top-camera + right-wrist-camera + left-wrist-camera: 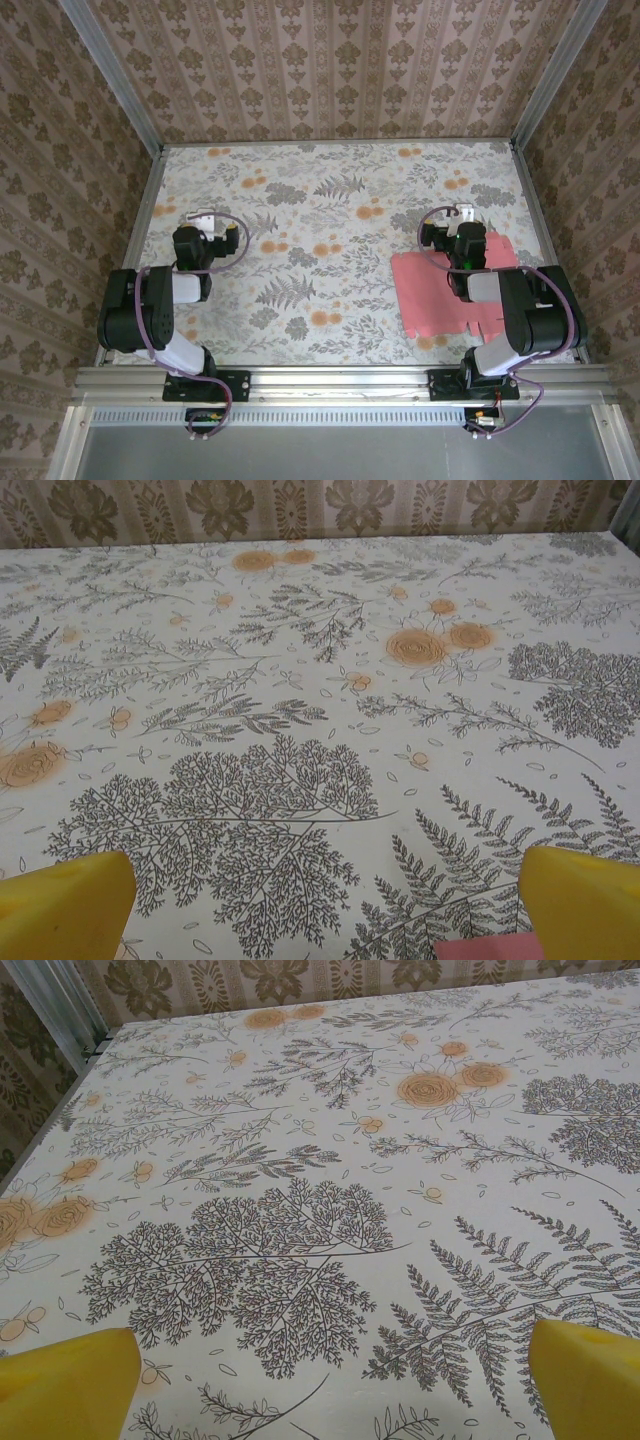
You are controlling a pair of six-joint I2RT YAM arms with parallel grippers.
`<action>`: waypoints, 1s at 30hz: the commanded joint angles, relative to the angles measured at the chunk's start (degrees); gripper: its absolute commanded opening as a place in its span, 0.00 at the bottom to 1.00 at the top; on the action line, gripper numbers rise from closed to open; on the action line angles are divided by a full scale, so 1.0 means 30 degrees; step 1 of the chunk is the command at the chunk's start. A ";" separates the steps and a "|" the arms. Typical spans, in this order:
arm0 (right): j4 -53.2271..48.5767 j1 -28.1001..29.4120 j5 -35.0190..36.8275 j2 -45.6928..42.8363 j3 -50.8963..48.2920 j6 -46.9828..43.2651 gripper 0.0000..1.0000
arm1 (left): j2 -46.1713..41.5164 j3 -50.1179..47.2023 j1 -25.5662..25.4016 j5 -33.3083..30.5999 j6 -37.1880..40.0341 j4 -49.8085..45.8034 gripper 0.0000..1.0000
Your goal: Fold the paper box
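The paper box (430, 290) lies flat on the near side of the spread right fingers (585, 905).

Robot test booth, wallpapered walls (330, 70), aluminium frame (340, 378)

Top camera looks down from behind; wrist cameras skim forward, perhaps sharing the table (330, 200).

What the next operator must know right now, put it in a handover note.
Left gripper: open, empty, over the table on its left side.
Right gripper: open, empty, near the far edge of the paper box.
Paper box: a flat unfolded sheet, pink side up, on the right near part of the table, partly under the right arm.
Done: no fold shows.
Left: grasp the sheet and make every fold.
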 commanded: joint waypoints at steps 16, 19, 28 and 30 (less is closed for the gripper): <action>-1.9237 0.2011 0.0766 -1.0046 0.4510 0.7133 1.00 | -0.9605 0.5441 -0.7149 -0.4463 -0.3939 -1.6968 1.00; -2.1418 0.2725 0.0788 -1.1199 0.4220 0.9025 1.00 | -1.0218 0.6012 -0.7894 -0.2588 -0.6100 -1.9730 1.00; -2.4600 0.4976 -0.0728 -1.0739 0.3031 1.2183 1.00 | -1.2257 0.5442 -0.8684 0.0244 -0.8606 -2.2284 1.00; -2.4282 0.5566 -0.0730 -1.0351 0.2671 1.2826 1.00 | -1.2441 0.5481 -0.8690 0.0250 -0.8637 -2.2531 1.00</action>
